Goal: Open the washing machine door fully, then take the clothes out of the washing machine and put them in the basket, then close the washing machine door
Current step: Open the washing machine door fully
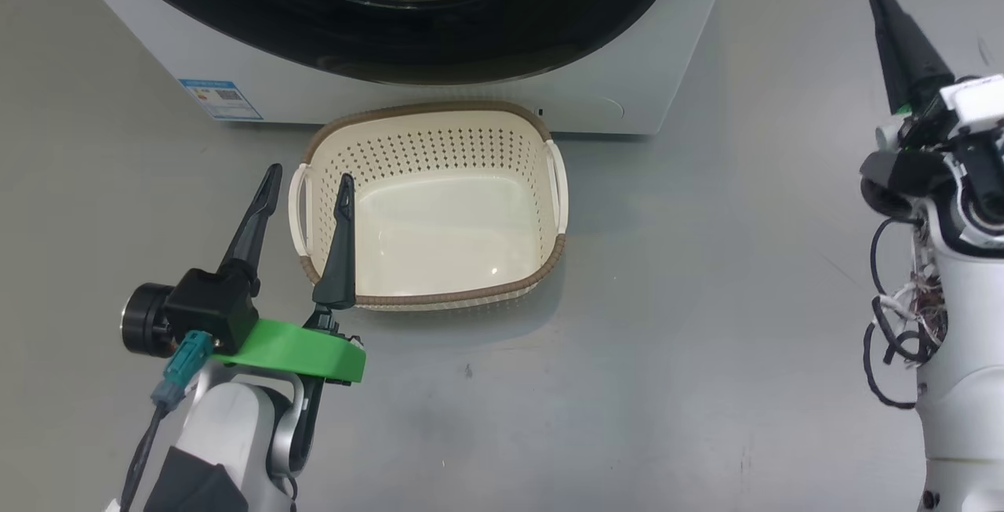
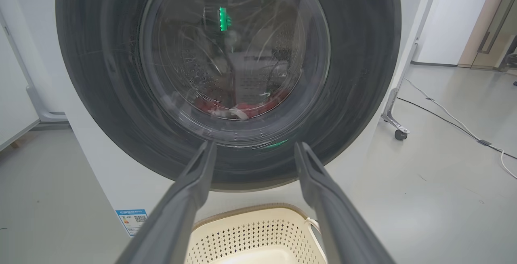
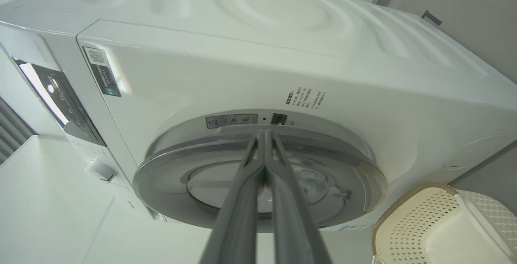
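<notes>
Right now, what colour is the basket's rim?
Brown, woven-look; the basket rim shows best in the head view.

R fingers (image 3: 238, 215) pressed together, pointing at washer door (image 3: 165, 171); basket (image 3: 420, 223) lower right.

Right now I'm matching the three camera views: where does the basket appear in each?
Head view: basket at centre, slightly left.
Left wrist view: bottom edge, centre.
Right wrist view: lower right corner.
Shared landmark: the washing machine door, next to the basket in all three.
</notes>
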Controlling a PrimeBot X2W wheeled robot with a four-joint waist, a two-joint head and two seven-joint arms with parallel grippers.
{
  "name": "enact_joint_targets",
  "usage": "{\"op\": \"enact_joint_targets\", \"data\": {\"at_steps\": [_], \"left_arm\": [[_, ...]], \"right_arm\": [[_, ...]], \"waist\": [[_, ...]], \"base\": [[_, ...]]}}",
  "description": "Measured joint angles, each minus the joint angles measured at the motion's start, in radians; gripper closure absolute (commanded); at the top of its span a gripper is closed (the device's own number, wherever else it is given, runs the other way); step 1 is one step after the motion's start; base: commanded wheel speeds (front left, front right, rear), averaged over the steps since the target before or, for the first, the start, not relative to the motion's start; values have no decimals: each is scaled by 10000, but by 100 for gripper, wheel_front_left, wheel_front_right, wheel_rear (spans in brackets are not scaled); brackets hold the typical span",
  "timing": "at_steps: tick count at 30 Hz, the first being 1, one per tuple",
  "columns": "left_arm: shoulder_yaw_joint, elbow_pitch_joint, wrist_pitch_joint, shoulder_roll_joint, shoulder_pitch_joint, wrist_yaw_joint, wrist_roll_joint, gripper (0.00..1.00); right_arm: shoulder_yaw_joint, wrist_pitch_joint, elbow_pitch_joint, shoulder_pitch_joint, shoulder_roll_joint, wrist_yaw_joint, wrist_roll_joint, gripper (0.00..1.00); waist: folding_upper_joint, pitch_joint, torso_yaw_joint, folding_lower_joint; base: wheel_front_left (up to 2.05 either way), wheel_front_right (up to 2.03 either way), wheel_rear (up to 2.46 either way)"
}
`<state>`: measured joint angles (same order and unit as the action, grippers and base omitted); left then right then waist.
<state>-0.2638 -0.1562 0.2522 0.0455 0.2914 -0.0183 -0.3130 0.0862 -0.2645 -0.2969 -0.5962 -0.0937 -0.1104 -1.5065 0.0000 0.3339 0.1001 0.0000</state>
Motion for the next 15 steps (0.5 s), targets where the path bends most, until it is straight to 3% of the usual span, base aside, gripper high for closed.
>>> {"op": "enact_joint_targets", "data": {"at_steps": [15], "left_arm": [[-305,391,0,-67,694,-42,86,0]], "right_arm": [[-261,-1197,-399,-2953,-637,520,-403,100]], "waist": [[0,1435,458,0]], "base": [[0,0,0]]}}
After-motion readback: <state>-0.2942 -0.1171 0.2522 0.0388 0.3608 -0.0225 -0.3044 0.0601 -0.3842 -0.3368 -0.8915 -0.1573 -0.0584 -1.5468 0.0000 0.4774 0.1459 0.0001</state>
